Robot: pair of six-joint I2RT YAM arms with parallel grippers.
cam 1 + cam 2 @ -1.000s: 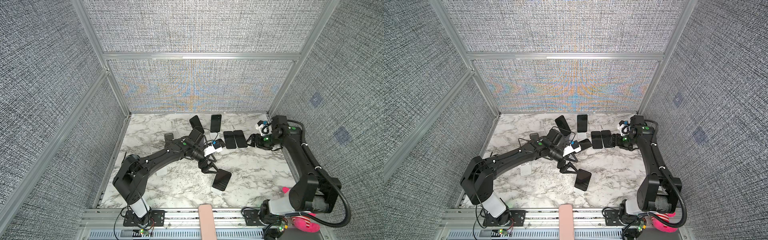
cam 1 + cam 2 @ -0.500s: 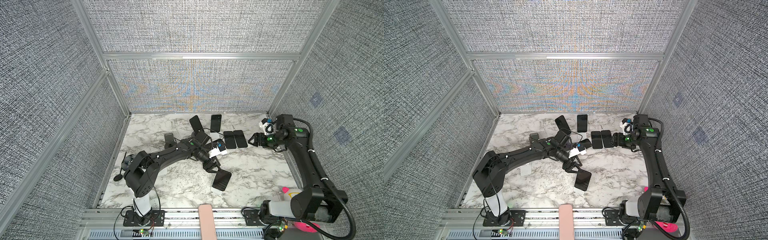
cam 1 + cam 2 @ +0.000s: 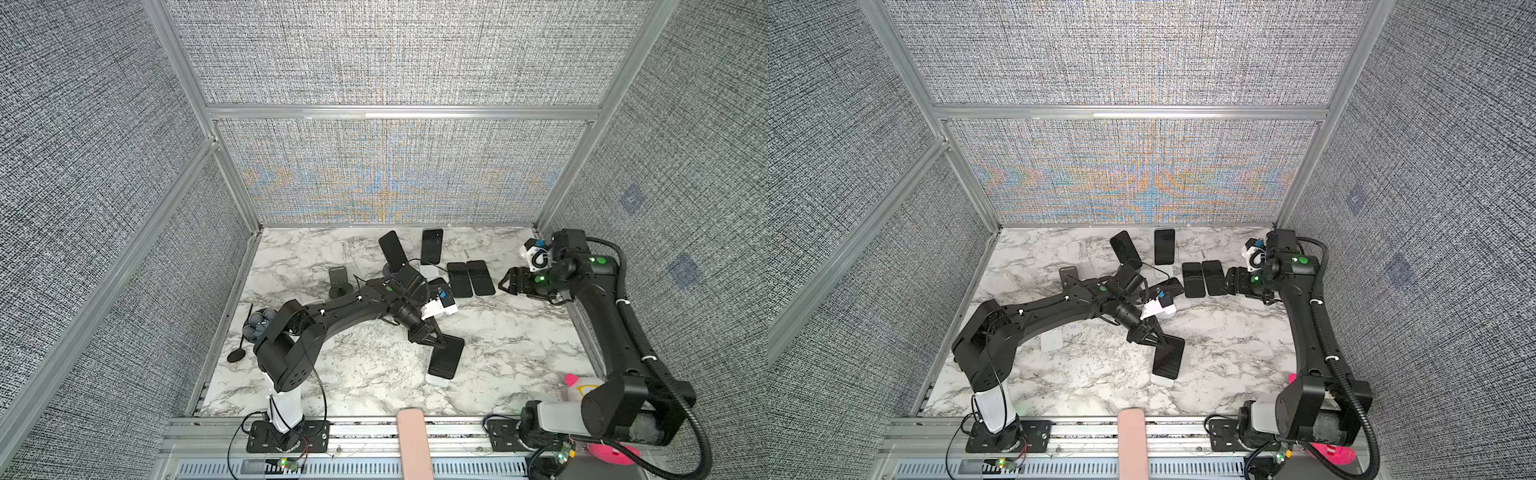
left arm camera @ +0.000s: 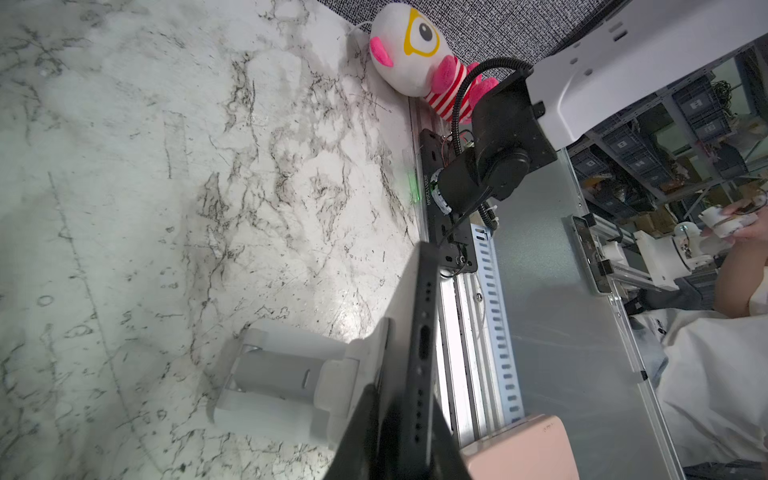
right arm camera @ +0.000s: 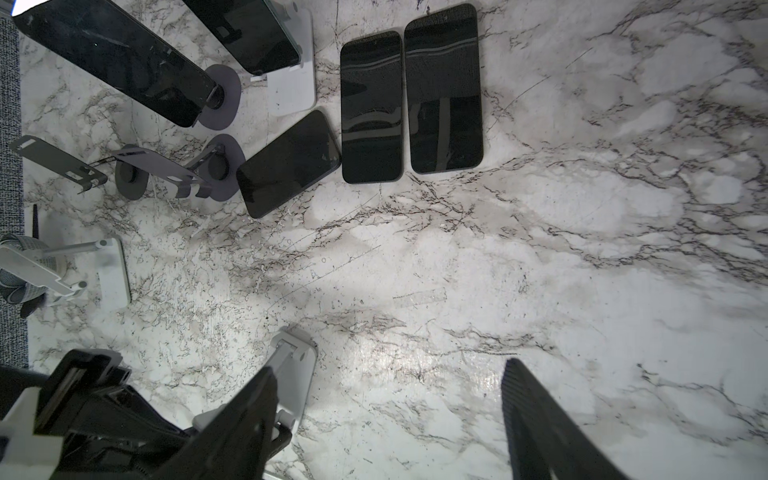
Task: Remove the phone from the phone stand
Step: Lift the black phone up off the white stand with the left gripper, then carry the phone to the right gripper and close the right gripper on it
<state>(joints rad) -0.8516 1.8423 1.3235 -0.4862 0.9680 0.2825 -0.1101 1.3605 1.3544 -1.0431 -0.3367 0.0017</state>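
A black phone (image 3: 446,357) (image 3: 1169,357) leans on a white phone stand (image 3: 438,380) near the front middle of the marble table. My left gripper (image 3: 436,343) (image 3: 1160,343) is at the phone's upper end. In the left wrist view, my left gripper (image 4: 405,415) has a dark finger on each face of the phone (image 4: 419,332), shut on it, and the stand (image 4: 282,374) is beside it. My right gripper (image 3: 505,282) (image 3: 1227,282) hovers open at the back right. In the right wrist view, the right gripper (image 5: 386,390) holds nothing.
Flat phones (image 3: 471,278) lie at the back, and two more phones (image 3: 392,249) lean on stands behind them. An empty black stand (image 3: 338,278) and a white stand (image 3: 1052,340) are at the left. A plush toy (image 3: 577,384) sits front right. A pink block (image 3: 411,440) lies on the front rail.
My left gripper's jaws have closed on the phone's upper end. The right gripper has barely moved and is still just to the right of the flat phones.
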